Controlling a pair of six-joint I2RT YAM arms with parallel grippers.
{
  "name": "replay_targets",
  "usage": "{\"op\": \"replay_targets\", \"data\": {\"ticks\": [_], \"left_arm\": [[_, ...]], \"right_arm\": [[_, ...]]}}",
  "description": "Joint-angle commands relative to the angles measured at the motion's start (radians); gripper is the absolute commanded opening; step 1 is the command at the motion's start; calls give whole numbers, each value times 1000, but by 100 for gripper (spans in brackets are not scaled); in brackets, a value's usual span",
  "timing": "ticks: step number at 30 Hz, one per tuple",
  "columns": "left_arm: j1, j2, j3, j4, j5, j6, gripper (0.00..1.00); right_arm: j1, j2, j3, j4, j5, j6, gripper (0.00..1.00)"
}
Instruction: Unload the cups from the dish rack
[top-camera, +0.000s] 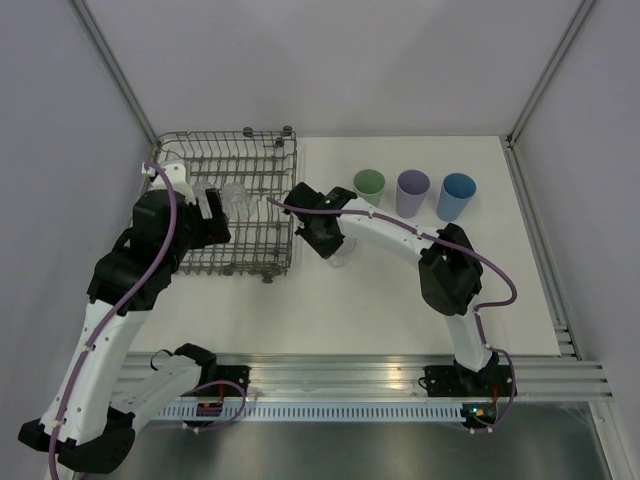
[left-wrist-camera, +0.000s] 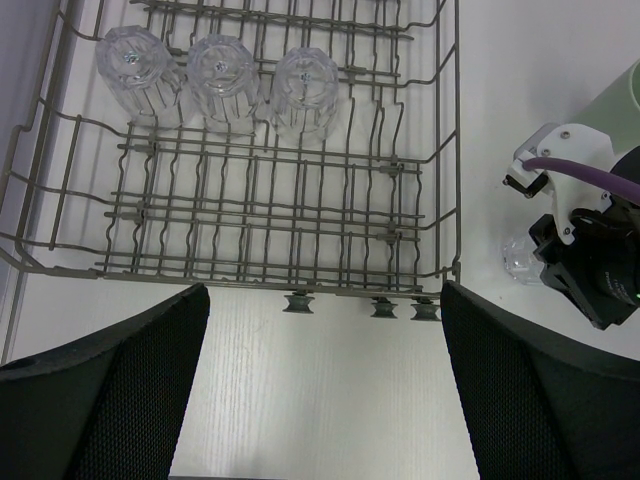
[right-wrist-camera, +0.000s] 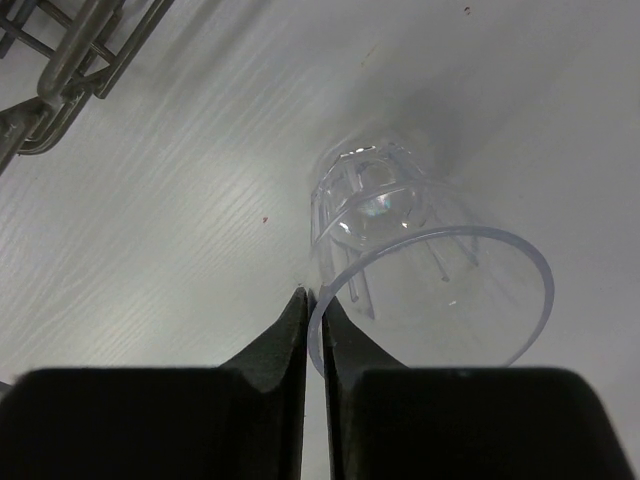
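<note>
Grey wire dish rack, clear faceted cups, pale green cup, lavender cup, blue cup, white table

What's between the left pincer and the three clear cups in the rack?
Only the rack's own wire: its near wall and rows of tines lie between the open left pincer and the three upturned cups. No other object sits there; from above the way looks free.
</note>
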Motion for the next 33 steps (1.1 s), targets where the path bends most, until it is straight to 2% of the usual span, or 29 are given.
{"op": "replay_targets", "data": {"ticks": [1, 5, 15, 23, 26, 27, 31, 33], "left_arm": [[0, -14, -3, 28, -25, 41, 100], [0, -17, -6, 29, -25, 42, 100], [0, 6, -11, 36, -22, 32, 100], [5, 156, 20, 43, -58, -68, 100], [11, 223, 54, 57, -67, -119, 100], [12, 241, 63, 66, -64, -126, 100], [28, 340, 127, 98, -59, -189, 100], [43, 408, 164, 108, -42, -197, 100]], "right_arm": [[7, -2, 36, -4, -2, -19, 15], [9, -13, 39, 4, -8, -23, 20], [12, -93, 43, -3, -28, -32, 39], [12, -283, 22, 12, -60, -49, 50], [13, -366, -19, 30, -18, -48, 63], [13, -417, -54, 41, 14, -46, 73], [12, -565, -171, 130, 82, -23, 97], [12, -661, -254, 173, 98, -5, 98]]}}
